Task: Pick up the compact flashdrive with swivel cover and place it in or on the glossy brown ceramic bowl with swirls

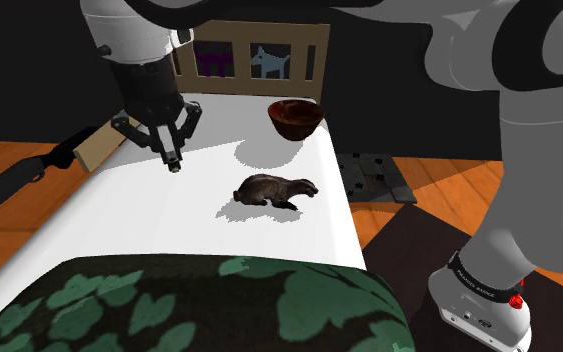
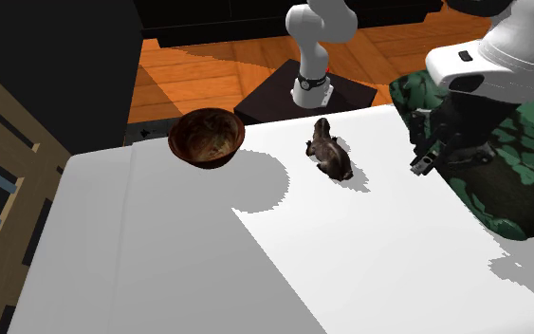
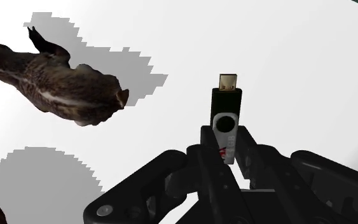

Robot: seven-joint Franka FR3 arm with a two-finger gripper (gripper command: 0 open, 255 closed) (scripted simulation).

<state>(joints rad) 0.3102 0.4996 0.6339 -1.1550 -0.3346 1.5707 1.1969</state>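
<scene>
Flashdrive [image 3: 227, 118] clasped in the black jaws over the bed [image 1: 169, 230], plug end pointing away from the hand.

Its long axis runs in line with the fingers: gold connector outermost, then black body, then the silver swivel cover pinched by the jaws, so it hangs roughly upright above the white sheet. A brown badger figure [image 1: 274, 189] lies mid-sheet, and the glossy brown bowl [image 1: 295, 118] stands beyond it near the wooden headboard [image 1: 299, 45]. A green leaf-patterned blanket [image 1: 199, 305] covers the bed's near end. Orange wood floor [image 1: 9, 160] surrounds it, with black area behind.
</scene>
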